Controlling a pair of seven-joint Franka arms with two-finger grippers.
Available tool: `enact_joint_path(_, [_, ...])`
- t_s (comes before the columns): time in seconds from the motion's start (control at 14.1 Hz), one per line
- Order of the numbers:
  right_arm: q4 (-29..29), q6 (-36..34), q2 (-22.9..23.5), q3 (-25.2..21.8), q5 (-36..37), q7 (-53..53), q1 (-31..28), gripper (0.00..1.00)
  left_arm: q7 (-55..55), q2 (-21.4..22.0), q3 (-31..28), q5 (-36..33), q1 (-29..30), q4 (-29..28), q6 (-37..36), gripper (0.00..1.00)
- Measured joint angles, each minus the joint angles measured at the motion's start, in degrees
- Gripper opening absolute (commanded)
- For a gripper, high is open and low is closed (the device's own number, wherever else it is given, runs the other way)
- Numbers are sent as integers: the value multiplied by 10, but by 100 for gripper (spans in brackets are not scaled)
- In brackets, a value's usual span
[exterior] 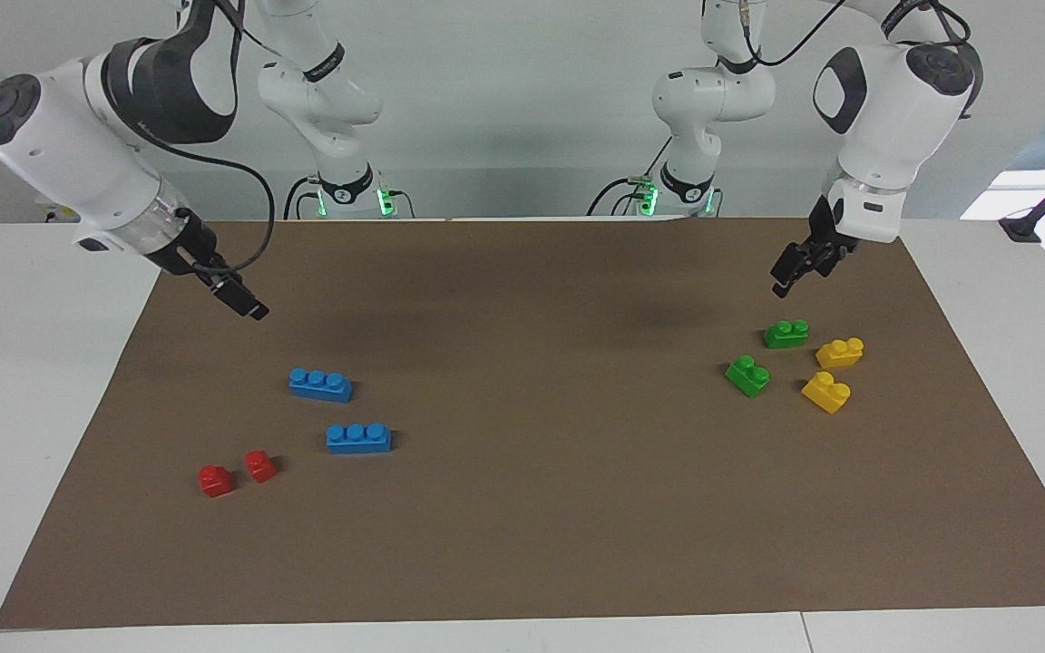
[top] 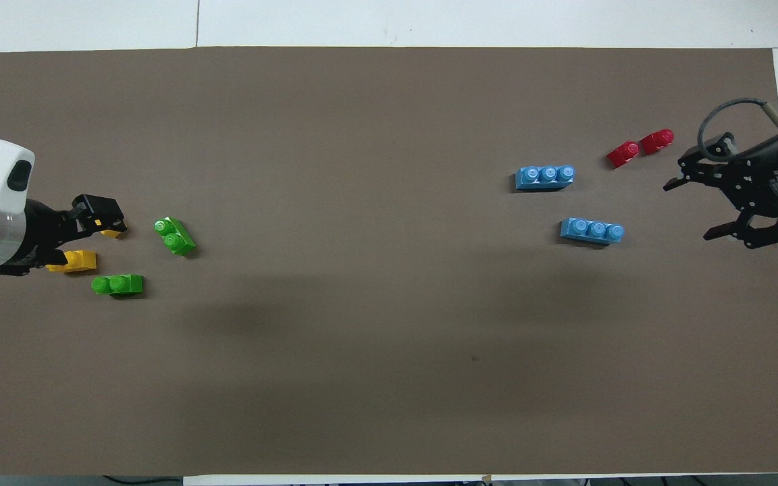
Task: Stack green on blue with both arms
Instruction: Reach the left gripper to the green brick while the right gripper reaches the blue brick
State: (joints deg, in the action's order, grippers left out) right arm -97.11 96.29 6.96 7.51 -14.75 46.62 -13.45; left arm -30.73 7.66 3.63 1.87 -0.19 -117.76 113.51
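Two green bricks lie on the brown mat toward the left arm's end, one [exterior: 786, 334] [top: 117, 285] nearer to the robots than the other [exterior: 747, 375] [top: 175, 236]. Two blue bricks lie toward the right arm's end, one [exterior: 320, 384] [top: 591, 231] nearer to the robots than the other [exterior: 358, 438] [top: 545, 177]. My left gripper [exterior: 786, 277] [top: 102, 216] hangs open and empty over the mat beside the green bricks. My right gripper [exterior: 249, 306] [top: 689, 210] is open and empty, raised over the mat's edge beside the blue bricks.
Two yellow bricks [exterior: 840, 352] [exterior: 826, 392] lie beside the green ones; from overhead the left gripper partly covers both [top: 78, 260]. Two small red bricks [exterior: 215, 480] [exterior: 260, 465] lie farther from the robots than the blue bricks. The brown mat [exterior: 532, 363] covers the white table.
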Motion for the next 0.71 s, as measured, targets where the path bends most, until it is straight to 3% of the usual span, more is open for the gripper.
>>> enact_joint_path(0.28, [12,56,56,3,-55,86,5,88,-120,-67,5,0,-14,-25,103,100])
enact_joint_path(0.5, [15,94,86,5,-93,133,7,81,-179,-117,6,1,-17,-25,144,100])
enact_joint_path(0.71, [56,104,131,7,-97,188,21,81,-206,-150,3,1,-17,-24,174,100])
